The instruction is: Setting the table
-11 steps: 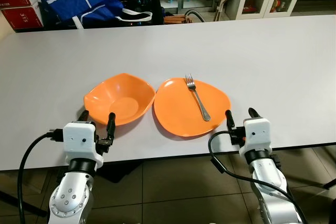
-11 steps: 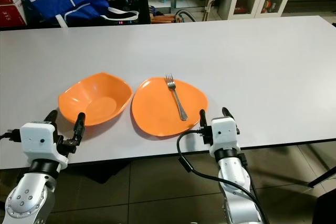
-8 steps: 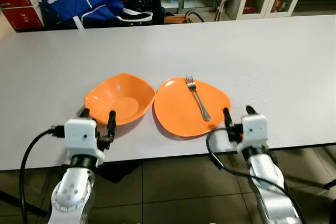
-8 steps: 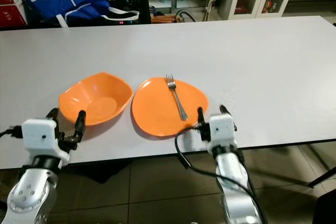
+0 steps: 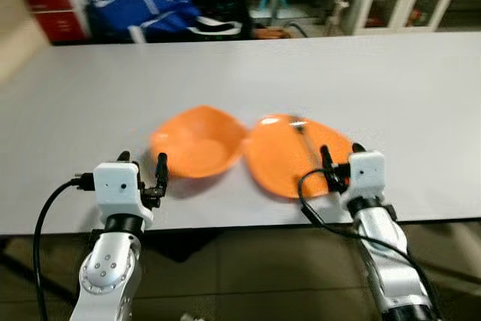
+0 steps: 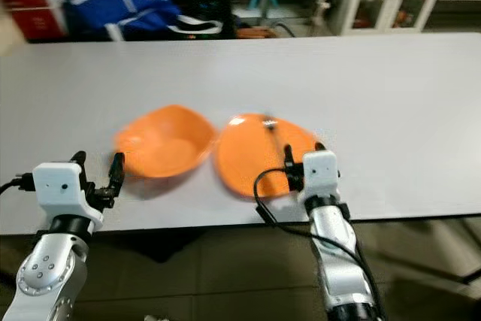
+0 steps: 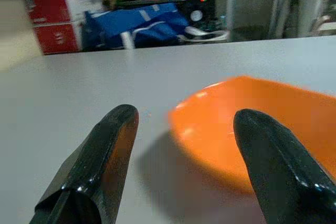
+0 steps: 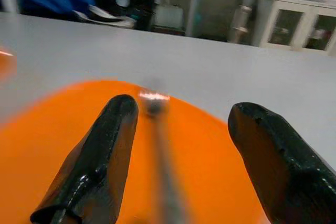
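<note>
Head stereo pair looks forward and down from above near table (image 5: 225,58) edge; I see both frames motion-blurred, sharing orange bowl (image 5: 197,142) and plate (image 5: 294,154). Left wrist cam sits low, close, facing bowl (image 7: 262,124) rim between its fingers (image 7: 97,166). Right wrist cam, low over plate (image 8: 105,150), faces along blurred fork (image 8: 157,129) toward cabinets (image 8: 294,22).

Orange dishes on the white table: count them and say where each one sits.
2. The orange bowl lies ahead of the left gripper; the orange plate, carrying a fork, lies beside it, by the right gripper.
</note>
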`<state>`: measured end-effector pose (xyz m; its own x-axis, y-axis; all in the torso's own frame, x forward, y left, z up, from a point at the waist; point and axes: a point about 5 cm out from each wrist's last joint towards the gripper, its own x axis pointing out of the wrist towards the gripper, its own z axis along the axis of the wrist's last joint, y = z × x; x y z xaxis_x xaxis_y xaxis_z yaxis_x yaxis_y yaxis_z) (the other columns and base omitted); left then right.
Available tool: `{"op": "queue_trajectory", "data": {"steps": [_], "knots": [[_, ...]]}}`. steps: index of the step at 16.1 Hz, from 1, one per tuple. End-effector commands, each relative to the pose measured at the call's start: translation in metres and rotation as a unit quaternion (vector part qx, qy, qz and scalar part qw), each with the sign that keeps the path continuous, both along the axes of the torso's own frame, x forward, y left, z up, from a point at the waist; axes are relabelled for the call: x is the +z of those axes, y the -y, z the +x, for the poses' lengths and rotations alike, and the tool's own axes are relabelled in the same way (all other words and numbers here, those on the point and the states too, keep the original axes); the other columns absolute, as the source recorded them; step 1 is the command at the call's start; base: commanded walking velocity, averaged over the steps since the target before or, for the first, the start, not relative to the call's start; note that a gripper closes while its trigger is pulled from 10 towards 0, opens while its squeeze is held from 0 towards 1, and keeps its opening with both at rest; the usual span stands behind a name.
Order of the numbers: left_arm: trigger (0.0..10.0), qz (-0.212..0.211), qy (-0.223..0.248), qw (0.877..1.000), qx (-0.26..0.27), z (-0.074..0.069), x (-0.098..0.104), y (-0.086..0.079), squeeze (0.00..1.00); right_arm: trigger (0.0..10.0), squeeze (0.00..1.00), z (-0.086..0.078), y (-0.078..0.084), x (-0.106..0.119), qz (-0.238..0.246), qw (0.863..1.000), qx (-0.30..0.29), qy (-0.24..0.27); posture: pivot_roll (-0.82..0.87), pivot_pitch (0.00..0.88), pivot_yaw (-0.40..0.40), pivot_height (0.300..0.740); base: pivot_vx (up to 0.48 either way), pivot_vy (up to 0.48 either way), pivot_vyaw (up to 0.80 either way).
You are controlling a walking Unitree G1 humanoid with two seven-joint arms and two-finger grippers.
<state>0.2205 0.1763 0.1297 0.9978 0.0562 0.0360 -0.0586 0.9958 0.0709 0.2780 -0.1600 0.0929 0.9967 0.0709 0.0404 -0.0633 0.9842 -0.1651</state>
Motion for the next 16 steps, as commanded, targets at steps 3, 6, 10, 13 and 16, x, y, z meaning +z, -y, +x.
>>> {"op": "queue_trajectory", "data": {"steps": [3, 6, 10, 13, 16], "knots": [[10.0, 0.001, -0.002, 1.000, 0.010, 0.001, 0.002, -0.003, 0.00, 10.0, 0.00, 0.003, -0.003, -0.002, 0.001, 1.000, 0.006, -0.013, -0.08, 0.000, 0.060, 0.740, 0.000, 0.472, 0.67], [10.0, 0.000, -0.004, 1.000, 0.010, 0.001, 0.002, -0.002, 0.00, 10.0, 0.00, 0.003, -0.004, -0.006, 0.001, 1.000, 0.010, -0.023, -0.08, 0.000, 0.060, 0.740, 0.000, 0.474, 0.00], [10.0, -0.004, -0.013, 1.000, 0.006, 0.004, 0.001, -0.004, 0.00, 10.0, 0.00, 0.005, -0.008, -0.006, 0.001, 1.000, 0.019, -0.024, -0.08, 0.000, 0.061, 0.740, 0.000, 0.478, 0.00], [10.0, -0.004, -0.016, 1.000, 0.000, 0.010, 0.002, -0.005, 0.00, 10.0, 0.00, 0.006, -0.009, -0.005, -0.003, 1.000, 0.019, -0.020, -0.08, 0.000, 0.065, 0.740, 0.000, 0.480, 0.00], [10.0, -0.004, -0.016, 1.000, -0.005, 0.011, 0.003, -0.005, 0.00, 10.0, 0.00, 0.005, -0.012, -0.008, 0.000, 0.999, 0.024, -0.025, -0.08, 0.000, 0.068, 0.740, 0.000, 0.480, -0.26]]}}
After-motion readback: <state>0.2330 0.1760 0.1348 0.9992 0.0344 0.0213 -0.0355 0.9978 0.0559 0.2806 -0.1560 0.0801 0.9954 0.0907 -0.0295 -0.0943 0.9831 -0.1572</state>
